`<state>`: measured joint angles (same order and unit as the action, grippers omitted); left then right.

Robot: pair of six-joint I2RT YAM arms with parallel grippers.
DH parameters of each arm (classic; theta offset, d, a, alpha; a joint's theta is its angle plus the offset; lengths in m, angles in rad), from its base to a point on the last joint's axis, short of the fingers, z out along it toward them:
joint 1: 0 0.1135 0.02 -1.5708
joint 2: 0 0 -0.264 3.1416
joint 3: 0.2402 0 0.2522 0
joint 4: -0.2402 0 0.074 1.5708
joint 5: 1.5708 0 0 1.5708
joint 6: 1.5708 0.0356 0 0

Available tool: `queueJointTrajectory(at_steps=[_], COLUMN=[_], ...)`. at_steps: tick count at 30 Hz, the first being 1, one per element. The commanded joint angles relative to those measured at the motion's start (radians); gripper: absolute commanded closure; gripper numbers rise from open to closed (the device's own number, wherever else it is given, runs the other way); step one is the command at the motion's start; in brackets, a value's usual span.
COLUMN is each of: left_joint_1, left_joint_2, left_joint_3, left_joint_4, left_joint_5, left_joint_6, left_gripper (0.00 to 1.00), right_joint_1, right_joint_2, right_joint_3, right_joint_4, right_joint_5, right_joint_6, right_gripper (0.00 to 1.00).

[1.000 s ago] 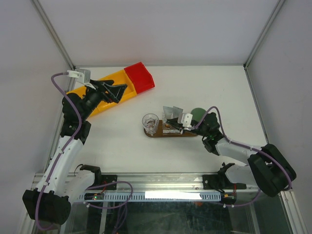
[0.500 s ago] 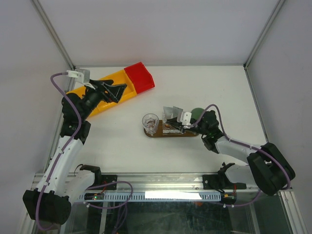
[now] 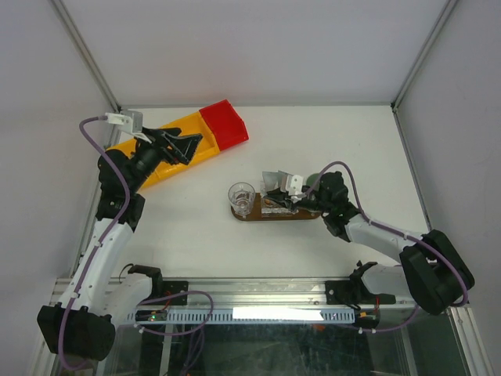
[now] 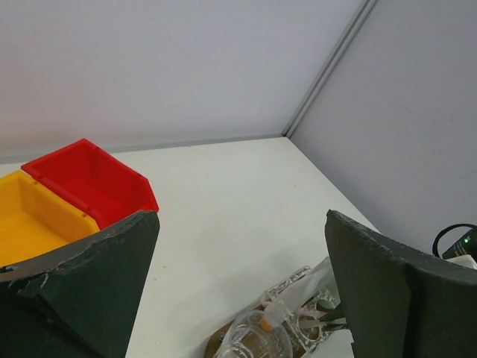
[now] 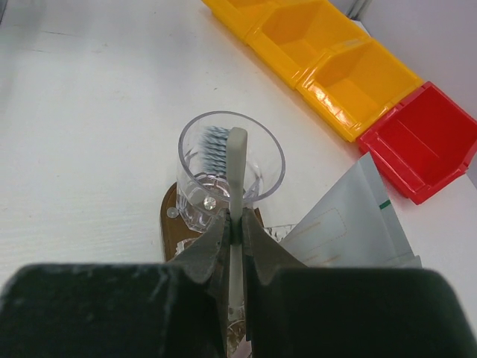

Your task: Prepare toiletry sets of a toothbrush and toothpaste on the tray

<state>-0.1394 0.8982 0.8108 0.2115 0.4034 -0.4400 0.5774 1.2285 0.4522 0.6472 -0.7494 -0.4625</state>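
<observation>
The dark brown oval tray (image 3: 307,214) lies mid-table with a clear glass (image 3: 241,197) standing on its left end. My right gripper (image 3: 275,200) is low over the tray. In the right wrist view it (image 5: 235,224) is shut on a pale toothbrush (image 5: 237,160), whose bristled head is at the mouth of the glass (image 5: 262,175). I cannot tell how deep it sits. A pale grey toothpaste tube (image 5: 350,220) leans just right of the fingers, over the tray (image 5: 173,227). My left gripper (image 3: 190,146) is open and empty above the yellow bins.
A row of yellow bins (image 3: 149,149) with a red bin (image 3: 225,125) at its end sits at the back left. A mint-green cup (image 3: 318,182) stands behind my right wrist. The left wrist view shows the red bin (image 4: 89,179), glass (image 4: 257,339) and tube (image 4: 328,280).
My right gripper has stayed almost still over the tray, holding the toothbrush. The left arm has not moved.
</observation>
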Motion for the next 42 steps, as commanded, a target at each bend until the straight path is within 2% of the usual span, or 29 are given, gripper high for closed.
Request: queueJointTrajectory(at_steps=[1, 7, 15, 21, 23, 27, 29, 31, 35, 37, 39, 42], left_joint_1=[0.015, 0.018, 0.012, -0.006, -0.086, -0.354, -0.463, -0.565, -0.673, -0.708, -0.721, -0.731], left_joint_2=[-0.010, -0.009, -0.012, -0.063, -0.094, -0.084, -0.027, 0.031, 0.105, 0.139, 0.184, 0.243], left_joint_3=[0.004, 0.003, 0.006, -0.050, -0.027, 0.088, 0.143, 0.161, 0.177, 0.193, 0.216, 0.240], left_joint_4=[0.061, 0.066, 0.050, -0.129, -0.244, -0.453, -0.530, -0.569, -0.580, -0.581, -0.580, -0.562], left_joint_5=[0.027, 0.033, 0.082, 0.218, 0.142, -0.148, -0.255, -0.349, -0.479, -0.527, -0.516, -0.487], left_joint_6=[-0.020, -0.024, -0.043, -0.196, -0.164, -0.105, -0.110, -0.118, -0.116, -0.097, -0.079, -0.072], left_gripper=[0.01, 0.01, 0.01, 0.12, 0.11, 0.09, 0.13, 0.23, 0.45, 0.50, 0.51, 0.46], right_joint_1=[-0.003, -0.002, -0.004, -0.004, -0.003, -0.001, -0.003, -0.002, -0.003, -0.002, -0.003, -0.002], right_joint_2=[-0.011, 0.000, -0.001, 0.003, 0.014, 0.026, 0.027, 0.024, 0.012, 0.007, 0.005, 0.003], right_joint_3=[0.079, 0.128, 0.141, 0.146, 0.150, 0.154, 0.154, 0.152, 0.151, 0.149, 0.146, 0.145], right_joint_4=[-0.087, -0.178, -0.202, -0.194, -0.196, -0.192, -0.189, -0.189, -0.200, -0.199, -0.198, -0.200], right_joint_5=[-0.019, -0.019, -0.019, -0.019, -0.019, -0.019, -0.019, -0.019, -0.019, -0.019, -0.019, -0.019], right_joint_6=[-0.010, -0.010, -0.010, -0.010, -0.010, -0.010, -0.010, -0.010, -0.010, -0.010, -0.010, -0.010], right_gripper=[0.92, 0.92, 0.92, 0.92, 0.92, 0.92, 0.92, 0.92, 0.92, 0.92, 0.92, 0.92])
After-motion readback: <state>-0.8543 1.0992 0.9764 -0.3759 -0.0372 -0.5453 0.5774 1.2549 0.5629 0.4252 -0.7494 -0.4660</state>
